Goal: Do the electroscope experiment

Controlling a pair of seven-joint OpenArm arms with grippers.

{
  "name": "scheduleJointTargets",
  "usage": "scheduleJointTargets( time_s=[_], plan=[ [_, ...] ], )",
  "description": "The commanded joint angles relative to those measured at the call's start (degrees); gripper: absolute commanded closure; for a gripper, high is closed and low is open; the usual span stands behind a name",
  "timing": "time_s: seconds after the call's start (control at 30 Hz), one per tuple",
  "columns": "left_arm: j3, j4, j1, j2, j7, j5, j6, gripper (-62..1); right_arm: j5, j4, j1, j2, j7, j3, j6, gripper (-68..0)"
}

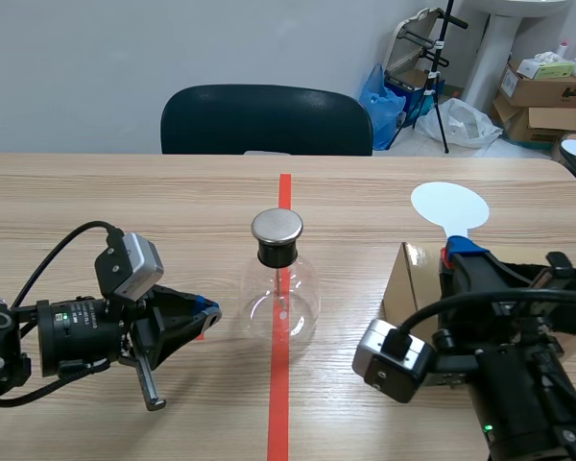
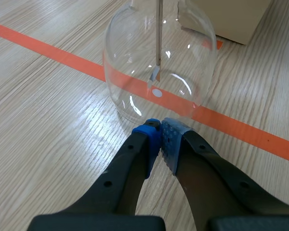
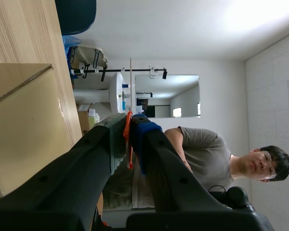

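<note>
Electroscope (image 1: 280, 288), a capped glass flask, stands mid-table on the red tape line (image 1: 279, 403), with bare table (image 1: 125, 202) to its left, near and far sides. The left end effector (image 1: 209, 309) lies low just left of it. The right end effector (image 1: 461, 254) points roughly level over a cardboard box (image 1: 403, 293), holding a white paddle (image 1: 449, 205). From the left wrist, the end effector (image 2: 160, 126) is closed, pads together, tips just short of the flask (image 2: 135, 72). From the right wrist, the end effector (image 3: 130, 122) is clamped on the paddle's orange stem (image 3: 128, 130) beside the box (image 3: 24, 125).

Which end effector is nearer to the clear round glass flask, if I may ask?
Left. The left end effector lies beside the clear glass flask; the right end effector is farther, by the brown cardboard box.
</note>
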Motion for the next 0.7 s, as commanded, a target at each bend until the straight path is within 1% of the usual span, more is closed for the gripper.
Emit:
scheduleJointTargets(
  time_s=[0.0,0.03,0.07,0.1,0.13,0.3,0.43,0.5,0.6,0.67],
  plan=[
    [-0.4,2.2,0.7,-1.2,-0.9,-1.1,-0.6,-4.1,0.7,1.3,-0.5,-0.5,1.8,1.9,-1.3,-1.0],
    [-0.5,3.0,1.1,-1.6,-1.0,-1.2,-0.5,-4.1,1.1,1.3,-1.2,-0.9,3.5,3.2,-1.3,-1.0],
    [-0.7,3.9,1.7,-2.1,-1.1,-1.2,-0.5,-4.1,1.5,1.3,-2.1,-1.4,5.2,4.5,-1.9,-1.0],
    [-1.3,5.0,2.5,-2.5,-1.1,-1.2,-0.5,-4.1,1.9,1.3,-2.8,-2.0,7.2,5.9,-3.2,-1.0],
    [-2.0,6.4,3.4,-2.9,-1.1,-1.2,-0.5,-4.1,2.2,1.3,-3.6,-2.6,9.4,7.2,-3.5,-1.0],
    [-7.0,15.2,10.3,-5.9,-1.5,-1.2,-0.6,-4.1,2.9,1.3,-7.1,-6.4,19.0,14.2,-3.5,-1.0],
    [-11.7,23.7,18.1,-8.6,-3.9,-1.2,-1.1,-4.1,4.9,1.3,-8.7,-9.0,25.6,18.3,-3.5,-1.0],
    [-14.5,28.1,22.3,-9.8,-3.9,-1.2,-2.8,-4.1,5.2,1.3,-8.7,-10.7,28.1,20.2,-3.5,-1.0],
    [-18.8,34.4,28.7,-11.1,-3.9,-1.2,-4.7,-4.1,5.2,1.2,-8.8,-12.7,30.3,22.2,-3.5,-1.0],
    [-21.7,38.7,33.0,-11.6,-3.9,-1.2,-4.7,-4.1,5.2,0.9,-8.8,-13.4,31.2,23.0,-3.5,-1.0]
  ],
)
